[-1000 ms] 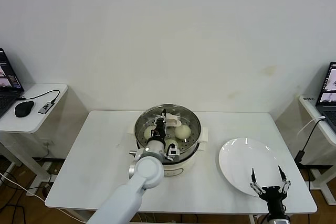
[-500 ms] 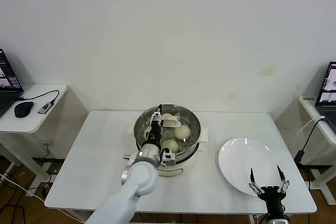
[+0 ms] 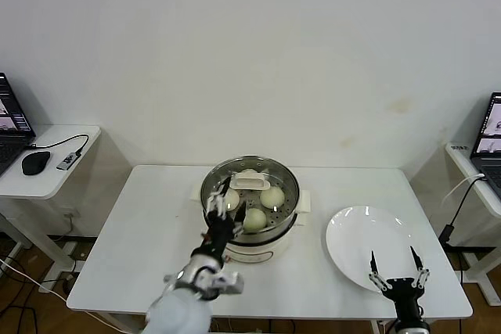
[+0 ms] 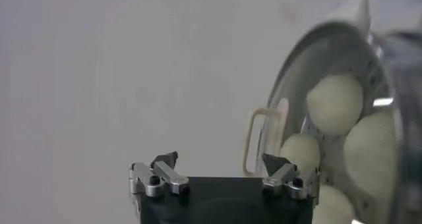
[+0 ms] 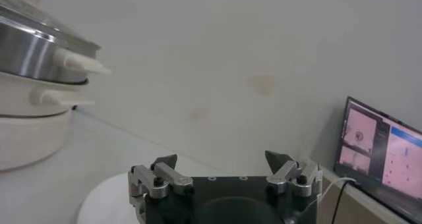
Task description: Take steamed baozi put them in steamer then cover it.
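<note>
Round cream-white steamed baozi (image 3: pixel 272 196) sit inside the round shiny stainless-steel steamer basket (image 3: pixel 288 215), which rests on a cream-white electric pot base (image 3: pixel 270 245) near the middle of the white worktop (image 3: pixel 149 224). Head view shows three buns clearly, one partly behind the left hand; left wrist view shows four through the glass. The round clear glass cover with metal rim and cream-white bar handle (image 3: pixel 249 184) lies on top of the steamer, closing it.

Left hand (image 3: pixel 225 204) is at the steamer's near-left rim, fingers spread open, gripping nothing; in the left wrist view its two fingertips (image 4: pixel 165 161) stand wide apart with bare wall between them and the covered steamer (image 4: pixel 343 113) just beside one tip.

Right hand (image 3: pixel 397 265) hangs low at the worktop's front right edge, over the near rim of a flat round white plate (image 3: pixel 364 236), fingers open, empty.

Side desks stand at both edges: left one carries a black mouse (image 3: pixel 35 162) and a laptop (image 3: pixel 11 119); right one carries another laptop (image 3: pixel 489 134).
</note>
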`<state>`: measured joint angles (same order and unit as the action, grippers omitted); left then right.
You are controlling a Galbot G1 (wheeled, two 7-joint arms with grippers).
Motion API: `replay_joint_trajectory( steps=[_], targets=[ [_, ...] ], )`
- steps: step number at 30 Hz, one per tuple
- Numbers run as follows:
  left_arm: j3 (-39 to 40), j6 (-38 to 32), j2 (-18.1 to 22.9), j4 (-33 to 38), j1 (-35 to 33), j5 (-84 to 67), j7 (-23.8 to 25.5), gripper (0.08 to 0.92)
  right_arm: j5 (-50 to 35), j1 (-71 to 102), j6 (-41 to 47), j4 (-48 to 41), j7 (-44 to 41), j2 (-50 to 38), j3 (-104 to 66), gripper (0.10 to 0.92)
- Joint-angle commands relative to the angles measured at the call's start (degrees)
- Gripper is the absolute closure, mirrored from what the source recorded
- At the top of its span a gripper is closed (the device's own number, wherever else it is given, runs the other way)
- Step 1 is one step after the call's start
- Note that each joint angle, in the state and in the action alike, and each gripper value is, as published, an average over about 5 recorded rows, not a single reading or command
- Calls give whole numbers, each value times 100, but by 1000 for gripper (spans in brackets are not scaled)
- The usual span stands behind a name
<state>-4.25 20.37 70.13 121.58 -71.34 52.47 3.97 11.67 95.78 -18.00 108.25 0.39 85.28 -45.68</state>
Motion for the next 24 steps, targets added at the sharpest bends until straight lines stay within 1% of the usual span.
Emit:
replay_joint_trajectory(
  steps=[1,4,7,10,15,24],
  targets=[
    [-2896,-2808,301,683,-3564,-5450,-1520,177,-272,122,-28,49,-43,-228,222,203],
    [-3003,-2916,356,499,-4044,-6291,-1618,177,-558,226,-16,74,-141,-447,405,203],
    [-2883,-3089,418,224,-4209,-6716,-1692,177,-892,359,103,125,-281,-651,581,203],
    [-2717,-3170,572,-82,-4209,-6787,-1705,177,-1212,496,286,185,-422,-794,739,203],
    [-2575,-3204,836,-399,-4098,-6692,-1462,177,-1474,641,439,255,-607,-863,935,203],
    [-2658,-3230,851,-552,-4019,-6623,-1217,177,-1479,658,450,256,-672,-846,1157,203]
  ],
)
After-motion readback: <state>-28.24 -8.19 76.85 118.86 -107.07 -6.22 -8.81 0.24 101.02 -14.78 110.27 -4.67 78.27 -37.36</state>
